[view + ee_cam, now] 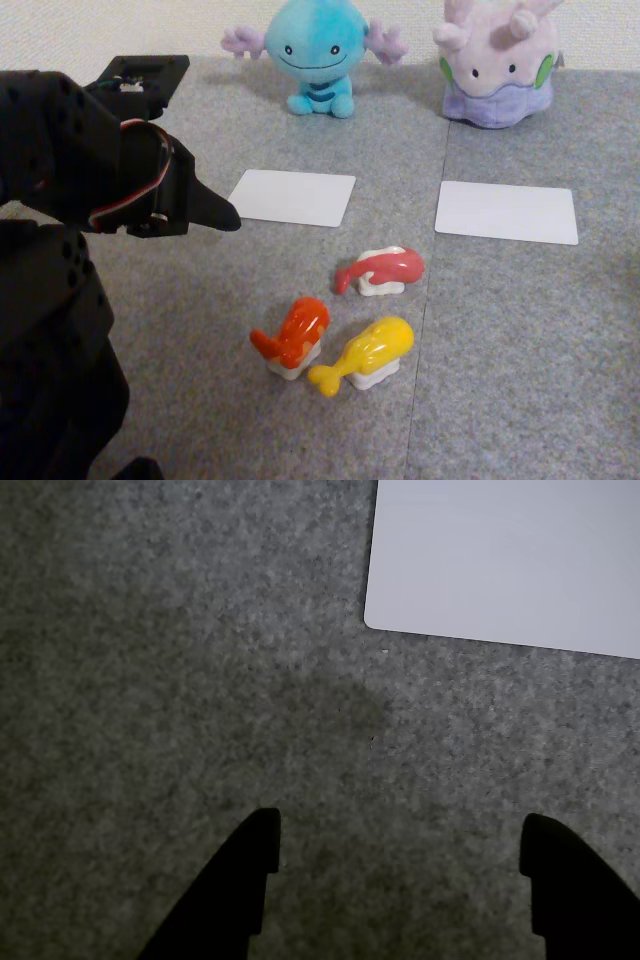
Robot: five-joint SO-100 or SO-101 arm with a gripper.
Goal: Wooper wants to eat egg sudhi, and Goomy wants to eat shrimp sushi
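Grey felt mat (520, 330) covers the table, with a pale wall behind it. Using the left white card (293, 197) as landmark in the fixed view: Wooper (314, 52) sits behind it at the mat's far edge, Goomy (497, 62) further right, behind a second white card (507, 211). The black arm fills the space left of the card, its gripper (222, 214) pointing at the card's near-left corner. In the wrist view the fingertips (250, 865) stand well apart over bare felt, holding nothing. Nearer than the card lie a pink-red sushi (381, 271), then the shrimp sushi (294, 338) and egg sudhi (365, 357) side by side, all well clear of the gripper.
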